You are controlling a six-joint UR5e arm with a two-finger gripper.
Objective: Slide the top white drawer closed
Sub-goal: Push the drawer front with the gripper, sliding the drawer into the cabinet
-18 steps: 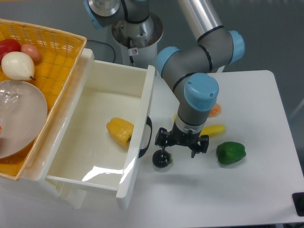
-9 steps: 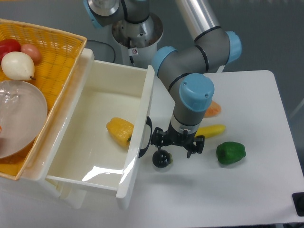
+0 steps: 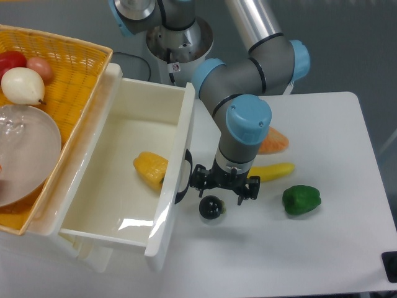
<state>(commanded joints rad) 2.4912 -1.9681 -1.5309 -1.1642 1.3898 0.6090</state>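
The top white drawer (image 3: 124, 143) stands pulled out of the cabinet, a deep glossy tray with a yellow pepper (image 3: 151, 169) lying inside. Its flat front panel (image 3: 170, 192) carries a black curved handle (image 3: 182, 180) facing right. My gripper (image 3: 224, 184) hangs over the table just right of that panel, its left finger (image 3: 198, 178) touching or nearly touching the handle. The fingers are spread apart with nothing held between them. The arm's wrist leaves the gripper's body visible from above.
A black round object (image 3: 211, 207) lies just below the gripper. A green pepper (image 3: 301, 199), a yellow chili (image 3: 273, 171) and an orange wedge-shaped piece (image 3: 272, 141) sit on the white table (image 3: 322, 261) to the right. A yellow wicker basket (image 3: 59, 68) with fruit and a clear bowl tops the cabinet.
The gripper has moved left against the drawer front. The drawer has slid a little to the left into the cabinet, and the yellow pepper moved with it.
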